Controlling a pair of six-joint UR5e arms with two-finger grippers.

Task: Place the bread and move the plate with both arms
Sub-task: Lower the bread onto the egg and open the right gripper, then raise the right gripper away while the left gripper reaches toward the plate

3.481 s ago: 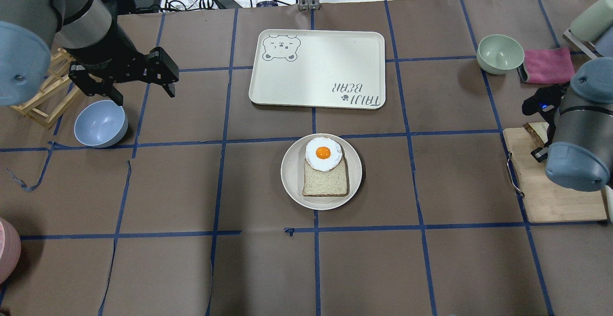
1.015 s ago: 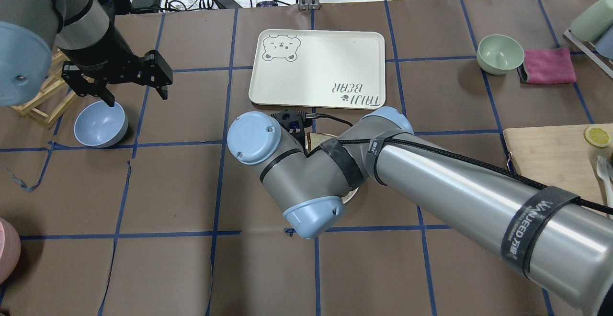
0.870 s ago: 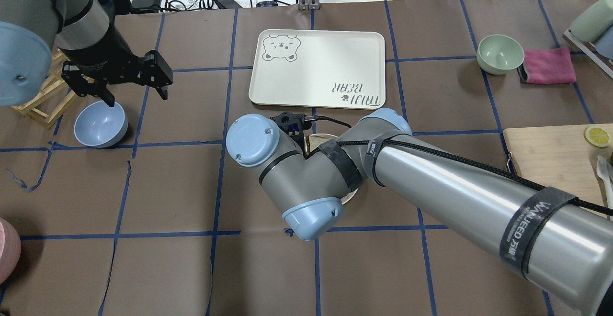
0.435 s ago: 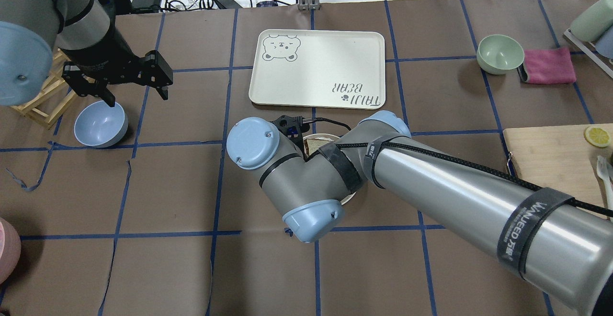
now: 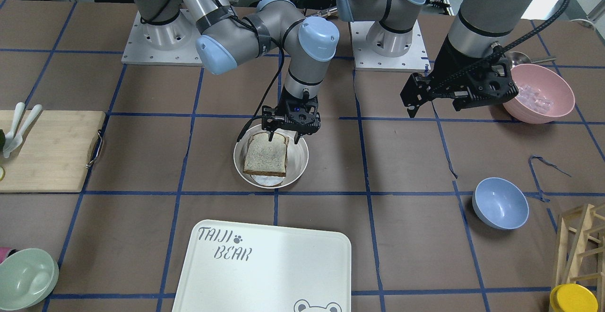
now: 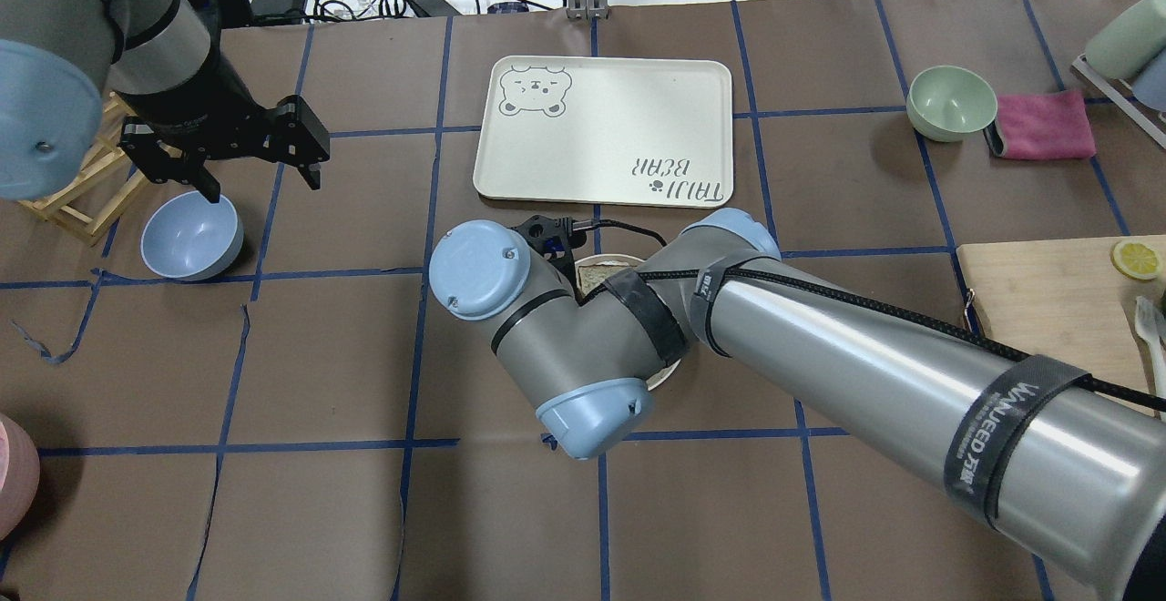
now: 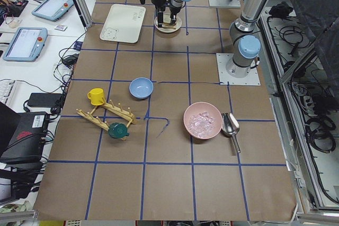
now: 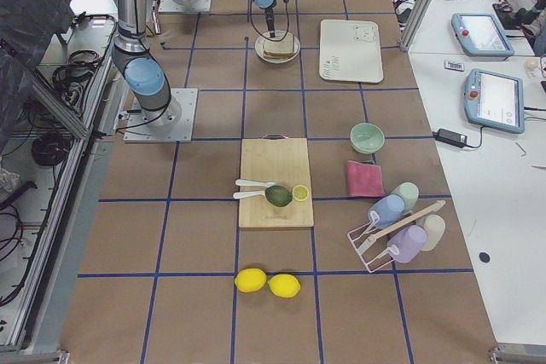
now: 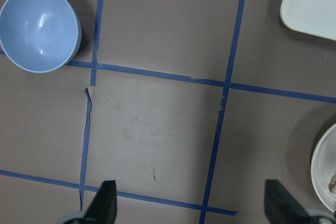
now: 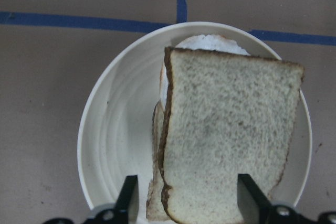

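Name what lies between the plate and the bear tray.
Nothing but bare brown paper crossed by two blue tape lines; the front-facing view shows it between plate and tray.

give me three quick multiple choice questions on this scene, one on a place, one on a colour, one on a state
1. Where does the bread lie?
A on the plate
B on the tray
C on the cutting board

2. What colour is the cloth beside the green bowl?
A yellow
B pink
C black

3. How is the left gripper?
A shut on the plate
B shut on a bowl
C open, holding nothing

Key:
1 A, the right wrist view shows the slice inside the plate's rim.
2 B, the overhead view shows it pink.
3 C, the left wrist view shows its fingers wide apart with nothing between them.
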